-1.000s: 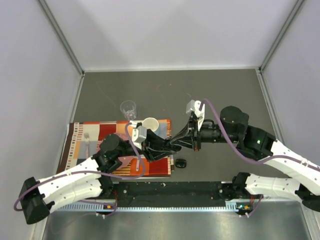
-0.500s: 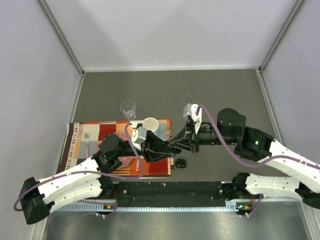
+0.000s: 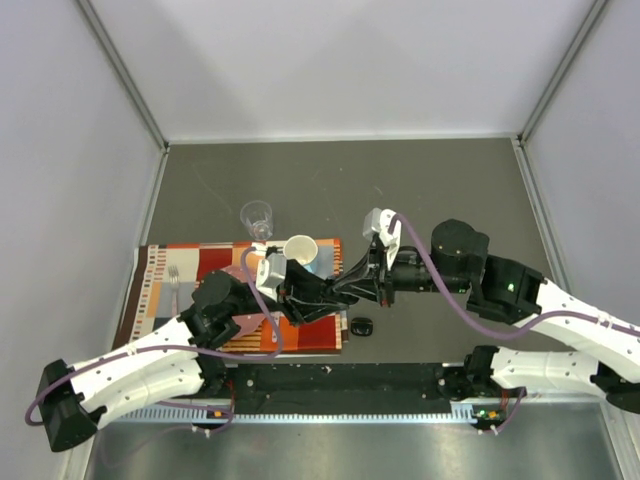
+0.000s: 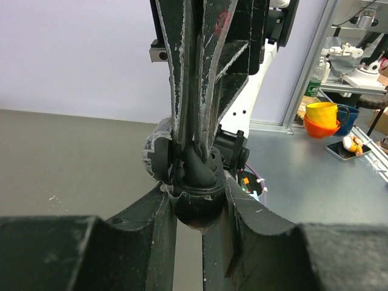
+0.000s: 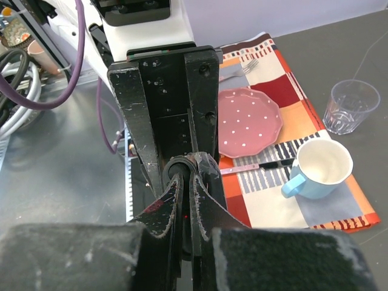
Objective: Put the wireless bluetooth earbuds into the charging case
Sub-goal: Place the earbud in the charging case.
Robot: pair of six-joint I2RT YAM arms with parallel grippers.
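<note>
The left pincer (image 4: 195,195) pinches the charging case (image 4: 193,217) steady so the right pincer (image 5: 186,174), coming from 3 o'clock and pinching an earbud (image 4: 197,171), can seat it.

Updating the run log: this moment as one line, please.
phase: insertion | left pincer: shut on charging case | right pincer: shut on earbud, at case mouth | loose black case: on table

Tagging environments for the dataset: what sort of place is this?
Probably a lab robot cell staged as a table setting: white enclosure panels, a placemat with mug, cluttered workbench beyond.
</note>
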